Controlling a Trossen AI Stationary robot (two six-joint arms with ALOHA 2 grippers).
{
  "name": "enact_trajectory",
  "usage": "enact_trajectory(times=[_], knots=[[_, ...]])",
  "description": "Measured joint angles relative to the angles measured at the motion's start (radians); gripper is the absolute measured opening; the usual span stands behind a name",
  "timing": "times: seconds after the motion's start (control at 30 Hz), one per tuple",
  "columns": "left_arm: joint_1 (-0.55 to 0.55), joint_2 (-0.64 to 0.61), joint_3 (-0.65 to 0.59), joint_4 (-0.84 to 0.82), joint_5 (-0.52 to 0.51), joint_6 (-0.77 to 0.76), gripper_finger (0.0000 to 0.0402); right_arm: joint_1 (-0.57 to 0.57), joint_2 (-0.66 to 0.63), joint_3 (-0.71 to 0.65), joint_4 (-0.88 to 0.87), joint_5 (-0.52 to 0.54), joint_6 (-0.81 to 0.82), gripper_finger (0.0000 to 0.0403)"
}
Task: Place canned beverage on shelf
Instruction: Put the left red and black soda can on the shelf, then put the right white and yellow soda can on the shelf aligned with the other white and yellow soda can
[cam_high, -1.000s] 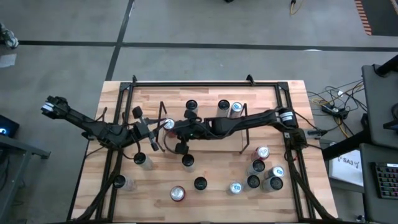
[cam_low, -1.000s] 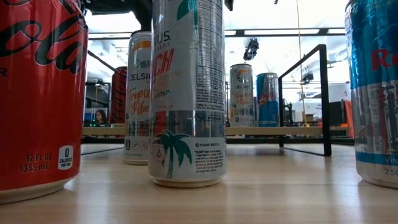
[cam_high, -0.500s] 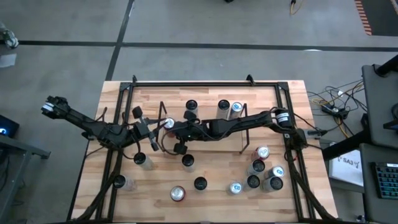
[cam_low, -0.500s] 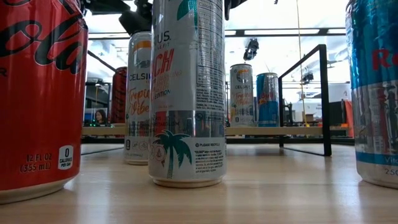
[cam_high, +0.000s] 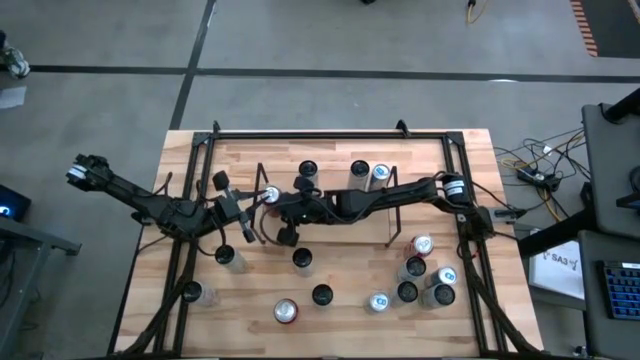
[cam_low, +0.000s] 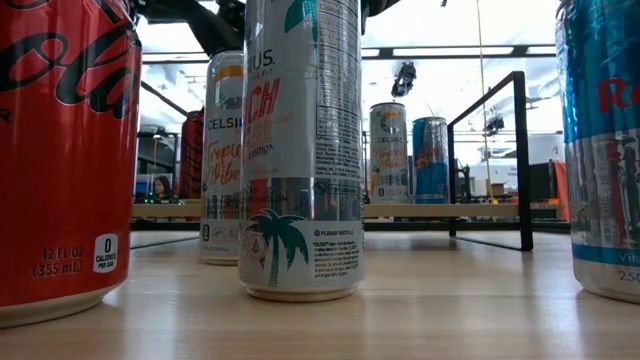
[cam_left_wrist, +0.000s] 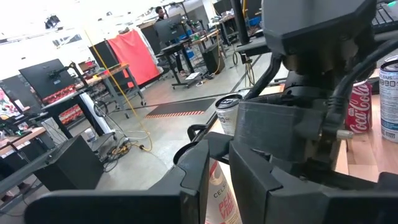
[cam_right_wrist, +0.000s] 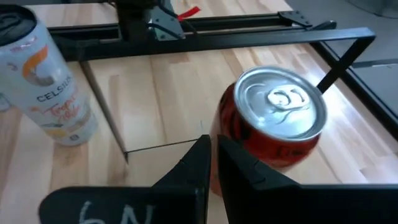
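A red can (cam_right_wrist: 273, 127) with a silver top stands upright on the shelf's light wood base (cam_right_wrist: 168, 81), just inside the thin black wire end frame (cam_right_wrist: 102, 112); from above, the red can (cam_high: 270, 197) is at the shelf's left end. My right gripper (cam_right_wrist: 211, 146) is shut and slants down right behind the can; from above, my right gripper (cam_high: 281, 203) is just to the can's right. My left gripper (cam_left_wrist: 219, 148) hovers level to the left of the shelf, its fingers nearly together with nothing between them. Other cans (cam_high: 359, 170) stand farther along the shelf. My right gripper's shut fingertips (cam_right_wrist: 227, 152) come at the red can's side wall (cam_right_wrist: 236, 140) slanting down from the table's right, below the rim. The can stands upright on the shelf base. Whether the fingertips touch it, I cannot tell.
Loose cans stand on the table: a Celsius can (cam_right_wrist: 46, 81) outside the wire frame, one (cam_high: 302, 260) at mid-table, a red one (cam_high: 287, 311) near the front edge, and a cluster (cam_high: 425, 275) at the right. A black tubular frame (cam_high: 330, 133) borders the table.
My right gripper has sunk slightly toward the red can and stays shut. The can has shifted slightly toward the back of the shelf.
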Motion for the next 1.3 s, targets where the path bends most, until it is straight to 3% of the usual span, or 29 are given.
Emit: enact_trajectory(times=[0.33, 0.63, 0.9, 1.17, 1.3], knots=[[0.0, 0.0, 0.0, 0.0, 0.0, 0.0, 0.0046, -0.007, -0.015, -0.001, -0.032, 0.012, -0.003, 0.0017], [-0.002, 0.0, 0.009, -0.001, 0.006, -0.019, 0.0046, 0.067, -0.196, 0.064, -0.345, 0.013, -0.01, 0.0017], [-0.01, 0.031, 0.094, 0.027, 0.37, -0.111, 0.0046, 0.201, -0.388, 0.065, -0.558, 0.077, -0.026, 0.0017], [-0.082, 0.219, 0.25, 0.006, 0.387, -0.218, 0.0041, 0.387, -0.489, 0.062, -0.712, 0.145, 0.045, 0.0018], [-0.117, 0.333, 0.403, -0.186, 0.39, -0.311, 0.004, 0.476, -0.491, 0.059, -0.776, 0.206, 0.078, 0.0018]])
